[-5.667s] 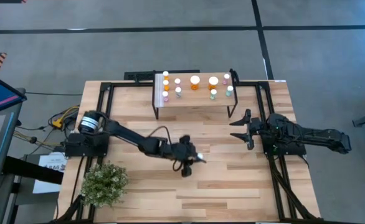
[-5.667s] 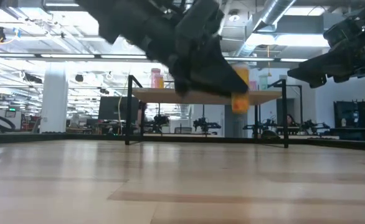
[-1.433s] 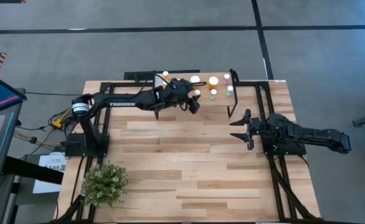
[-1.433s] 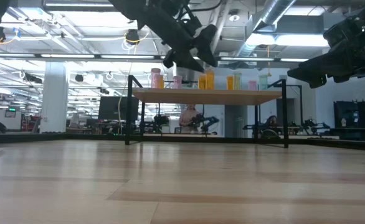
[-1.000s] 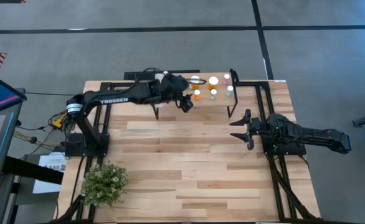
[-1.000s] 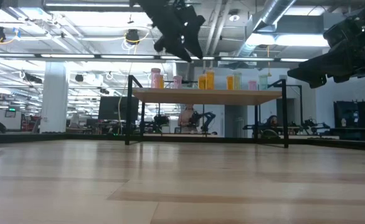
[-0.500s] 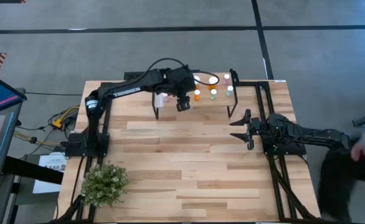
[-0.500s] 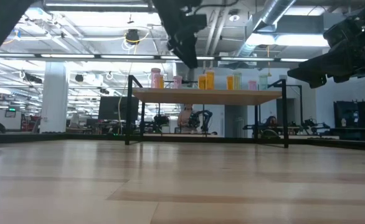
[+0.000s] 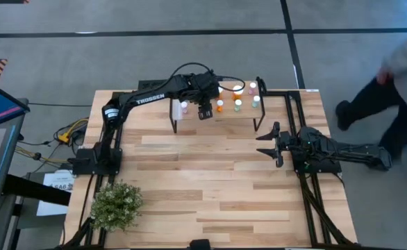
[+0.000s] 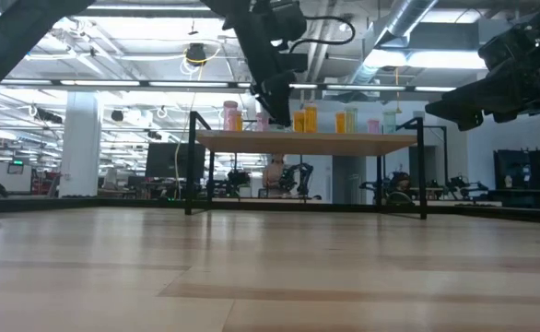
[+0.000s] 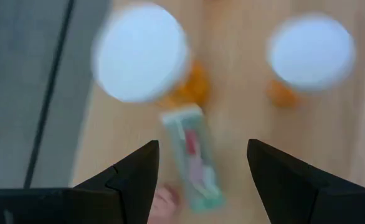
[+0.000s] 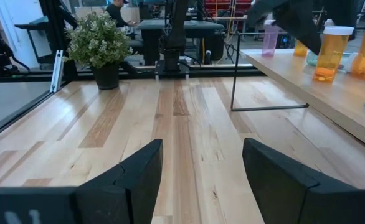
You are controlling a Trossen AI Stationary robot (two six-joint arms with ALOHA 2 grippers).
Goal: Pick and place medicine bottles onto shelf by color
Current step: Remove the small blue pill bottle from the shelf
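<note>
1. The left gripper (image 9: 204,111) hung over the shelf (image 9: 248,118), its fingers (image 11: 136,180) spread apart and holding nothing.
2. Straight below the gap between those fingers a pale green bottle (image 11: 192,158) lay tipped on its side; two white-capped orange bottles (image 11: 142,56) stood upright just beyond the fingertips.
3. The other medicine bottles (image 10: 307,120) stood in rows on the shelf top.
4. These bottles looked light, rigid and smooth, so they would likely slip or topple under a glancing touch; the lying one could roll.
5. Best hold seemed across the body, below the cap, with the fingers square to its sides.
6. The right gripper (image 9: 271,144) waited near the shelf's right leg, fingers (image 12: 129,177) parted and empty.
</note>
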